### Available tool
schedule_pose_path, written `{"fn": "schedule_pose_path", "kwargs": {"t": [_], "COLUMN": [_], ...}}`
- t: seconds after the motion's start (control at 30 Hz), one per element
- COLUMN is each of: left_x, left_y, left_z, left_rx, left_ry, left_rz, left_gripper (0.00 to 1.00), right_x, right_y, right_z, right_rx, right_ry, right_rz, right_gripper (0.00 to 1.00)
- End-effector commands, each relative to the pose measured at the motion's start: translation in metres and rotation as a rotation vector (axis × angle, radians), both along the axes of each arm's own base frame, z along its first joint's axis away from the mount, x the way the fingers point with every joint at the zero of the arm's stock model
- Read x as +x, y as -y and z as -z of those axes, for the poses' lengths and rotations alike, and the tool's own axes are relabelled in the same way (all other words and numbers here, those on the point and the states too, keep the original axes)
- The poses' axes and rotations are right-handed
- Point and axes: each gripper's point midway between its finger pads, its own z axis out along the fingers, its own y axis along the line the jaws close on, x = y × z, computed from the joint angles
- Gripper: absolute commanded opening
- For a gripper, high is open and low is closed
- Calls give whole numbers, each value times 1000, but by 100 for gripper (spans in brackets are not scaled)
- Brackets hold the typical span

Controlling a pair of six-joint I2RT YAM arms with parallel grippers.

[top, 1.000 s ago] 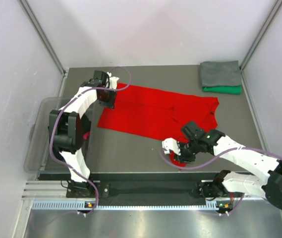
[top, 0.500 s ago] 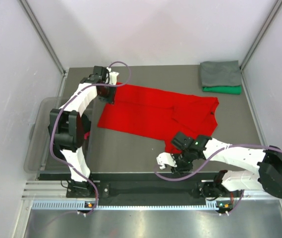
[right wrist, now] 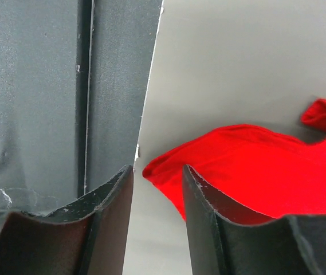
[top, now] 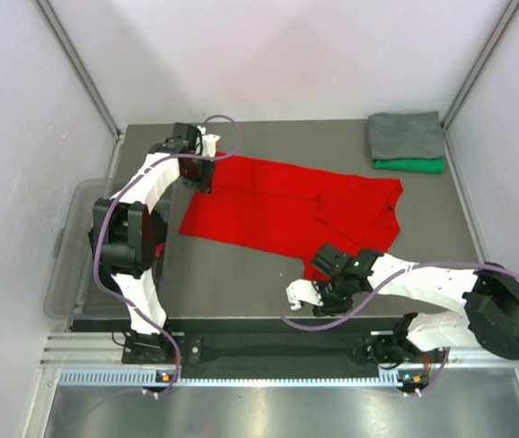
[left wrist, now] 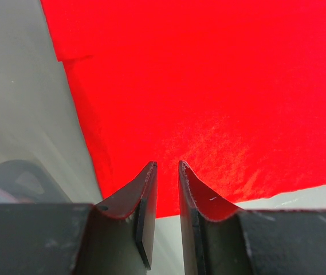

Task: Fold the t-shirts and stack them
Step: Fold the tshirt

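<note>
A bright red t-shirt (top: 286,205) lies spread flat across the middle of the table. My left gripper (top: 209,149) hovers at its far left corner. In the left wrist view the left gripper (left wrist: 167,163) is open by a narrow gap, with nothing between the fingers, above the red cloth (left wrist: 208,74). My right gripper (top: 302,294) is open and empty at the table's near edge. In the right wrist view the right gripper (right wrist: 158,169) points at a folded lump of the red hem (right wrist: 254,160). A folded grey t-shirt (top: 407,134) lies on a folded green one (top: 410,165) at the back right.
A translucent plastic tub (top: 72,265) stands off the table's left side, with a bit of magenta cloth (top: 160,248) showing in it. The table's dark near edge (right wrist: 117,86) runs close by the right gripper. White walls and metal posts enclose the table.
My right gripper has moved down and toward the near edge, and the red hem now lies beside it. The left gripper has shifted only slightly at the shirt's far corner.
</note>
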Motion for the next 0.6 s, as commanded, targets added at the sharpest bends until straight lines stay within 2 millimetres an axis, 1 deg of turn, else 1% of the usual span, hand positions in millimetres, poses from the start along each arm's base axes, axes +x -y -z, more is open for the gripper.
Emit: {"fn": "schedule_pose_path", "kwargs": {"t": [0.0, 0.13, 0.17, 0.2, 0.27, 0.3, 0.33, 0.4, 0.47, 0.5, 0.53, 0.57], "left_x": [5, 5, 5, 5, 4, 4, 3, 0, -6, -10, -19, -23], "left_y": [1, 0, -1, -1, -1, -1, -1, -4, -5, -3, -4, -5], "left_z": [-10, -12, -11, -10, -10, -9, -8, -4, -2, 0, 4, 6], "left_rx": [-17, -14, -13, -12, -13, -10, -6, 8, 12, 8, 11, 18], "left_ry": [16, 21, 19, 16, 14, 13, 12, 4, -11, -25, -66, -85], "left_rz": [-3, -2, -4, -6, -5, -2, -1, 1, 27, 41, 49, 59], "left_gripper": [26, 27, 27, 26, 27, 27, 26, 27, 28, 29, 31, 32], "right_x": [-3, -5, -4, -2, 2, 5, 7, 18, 28, 34, 39, 49], "right_y": [-6, -4, -3, -3, -4, -4, -5, -5, -2, -2, 1, 4], "right_z": [3, 7, 8, 9, 10, 9, 8, -1, -12, -23, -29, -39], "right_rx": [-2, -22, -28, -29, -32, -35, -31, -14, -16, 7, 8, 18], "right_ry": [-15, -24, -19, -14, 8, 19, 32, 96, 165, 207, 233, 284], "right_rz": [-28, -33, -30, -24, -12, -1, 5, 22, 33, 41, 52, 73], "right_gripper": [41, 41, 38, 34, 24, 12, 7, 0, 0, 0, 0, 0]}}
